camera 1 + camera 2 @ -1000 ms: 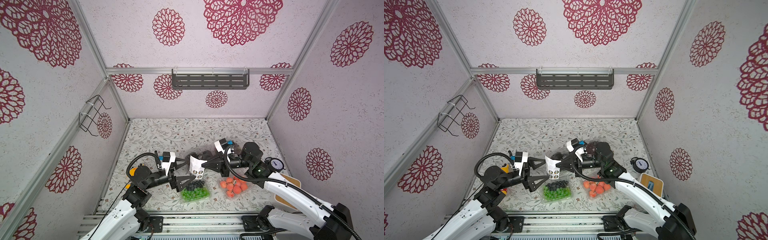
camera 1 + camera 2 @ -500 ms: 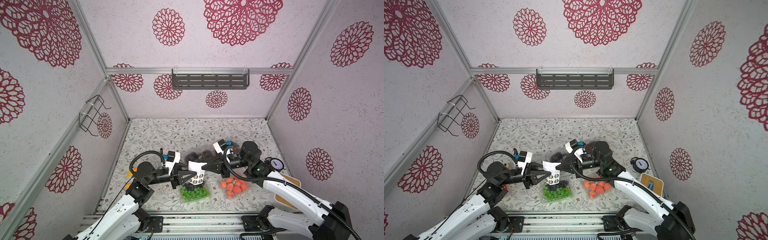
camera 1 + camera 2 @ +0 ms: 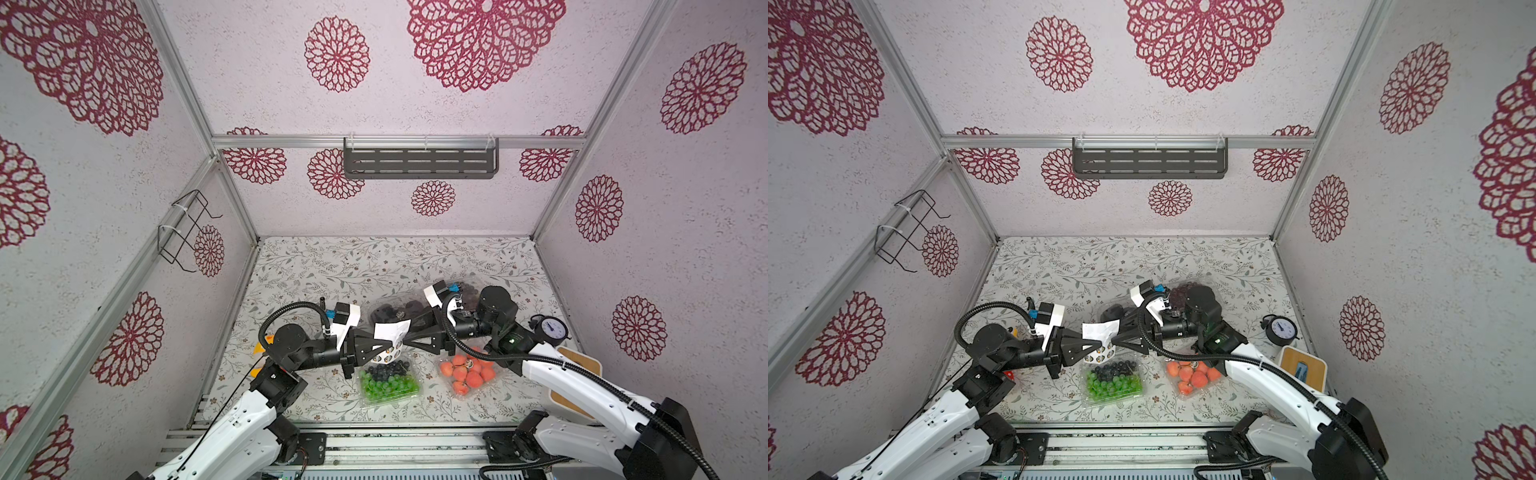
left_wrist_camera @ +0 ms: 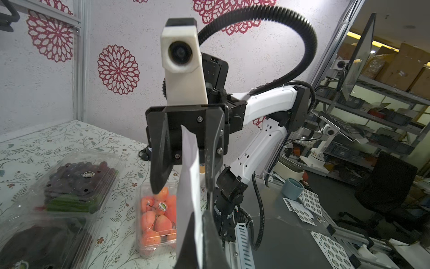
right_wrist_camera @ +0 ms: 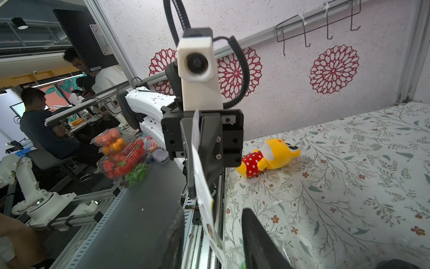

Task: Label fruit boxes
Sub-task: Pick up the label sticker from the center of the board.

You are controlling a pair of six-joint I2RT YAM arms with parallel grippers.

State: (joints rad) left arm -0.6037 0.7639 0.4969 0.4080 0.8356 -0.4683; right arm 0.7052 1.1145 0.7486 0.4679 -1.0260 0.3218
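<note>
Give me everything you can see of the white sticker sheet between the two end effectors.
The sticker sheet is thin white paper, slightly bent, with rows of small round stickers on its lower part. It hangs on edge in the air above the box of green and blue fruit. The left end effector is shut on it; the right end effector stands open around its other end.

Bright, even light; wide-angle bending at edges.

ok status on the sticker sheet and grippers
left gripper shut on sheet. right gripper open, sheet between its jaws. green box below, no label seen. nothing blocking.
</note>
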